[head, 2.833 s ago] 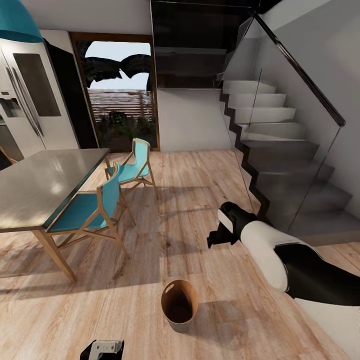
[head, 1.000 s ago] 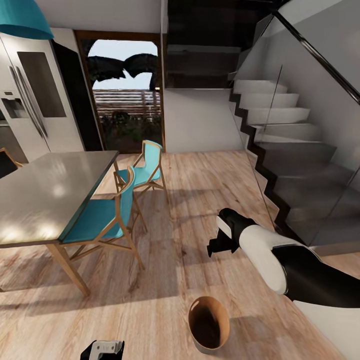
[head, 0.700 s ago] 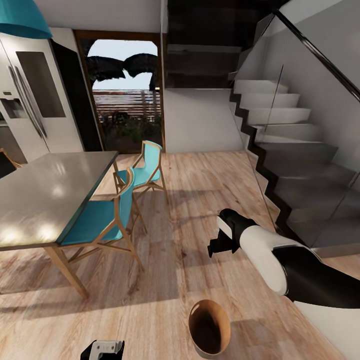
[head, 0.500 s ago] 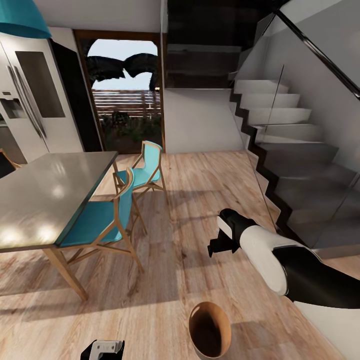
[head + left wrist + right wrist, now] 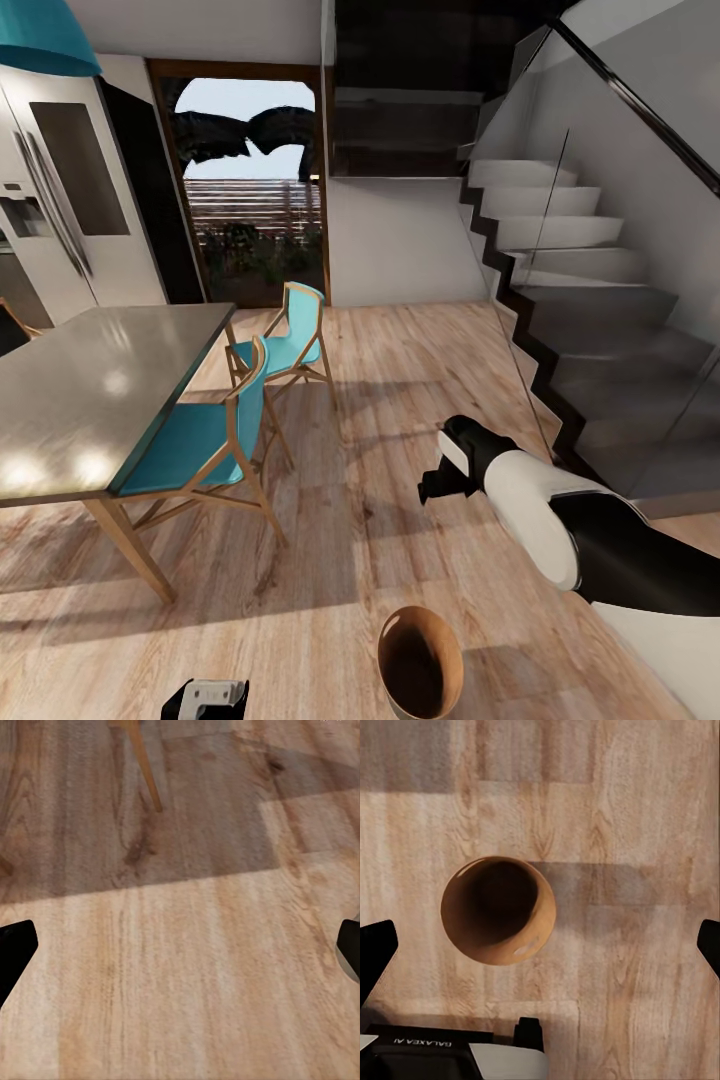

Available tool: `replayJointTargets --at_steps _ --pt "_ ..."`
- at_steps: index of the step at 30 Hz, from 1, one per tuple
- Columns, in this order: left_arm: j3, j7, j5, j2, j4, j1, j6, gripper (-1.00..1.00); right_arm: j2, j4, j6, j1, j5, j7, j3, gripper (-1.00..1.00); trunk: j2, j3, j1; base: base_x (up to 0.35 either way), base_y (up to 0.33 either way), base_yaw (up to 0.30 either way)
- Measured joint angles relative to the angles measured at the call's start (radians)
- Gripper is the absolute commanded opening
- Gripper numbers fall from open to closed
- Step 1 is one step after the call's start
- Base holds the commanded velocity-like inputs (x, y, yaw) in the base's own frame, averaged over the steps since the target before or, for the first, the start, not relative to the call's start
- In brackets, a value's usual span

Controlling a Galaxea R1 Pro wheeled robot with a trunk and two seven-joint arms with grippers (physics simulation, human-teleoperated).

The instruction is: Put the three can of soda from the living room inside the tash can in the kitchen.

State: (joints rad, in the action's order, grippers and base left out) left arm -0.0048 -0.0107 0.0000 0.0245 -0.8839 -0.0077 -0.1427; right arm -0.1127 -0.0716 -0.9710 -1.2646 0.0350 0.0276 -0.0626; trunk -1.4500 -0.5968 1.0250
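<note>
Open light wood floor (image 5: 400,380) from 11 to 1 o'clock. Grey-topped wooden table (image 5: 70,400) and two teal wood-framed chairs (image 5: 190,445) at 9–10. Glass-railed grey staircase (image 5: 590,330) at 2. Round brown-lined bin (image 5: 420,662) near, at 12–1.

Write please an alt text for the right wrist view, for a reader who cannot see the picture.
A small round trash can with a brown, empty inside stands on a light wood floor, seen from straight above. The two dark fingertips of the right gripper sit far apart at the picture's edges, holding nothing.
</note>
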Motion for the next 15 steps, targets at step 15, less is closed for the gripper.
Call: replayJointTargets --at_steps 15 --pt "0.0 0.0 0.0 0.0 -0.005 0.0 -0.001 1.0 0.003 0.001 0.051 0.005 0.0 0.0 0.0 1.0 0.0 0.0 0.0 0.0 0.0 0.0"
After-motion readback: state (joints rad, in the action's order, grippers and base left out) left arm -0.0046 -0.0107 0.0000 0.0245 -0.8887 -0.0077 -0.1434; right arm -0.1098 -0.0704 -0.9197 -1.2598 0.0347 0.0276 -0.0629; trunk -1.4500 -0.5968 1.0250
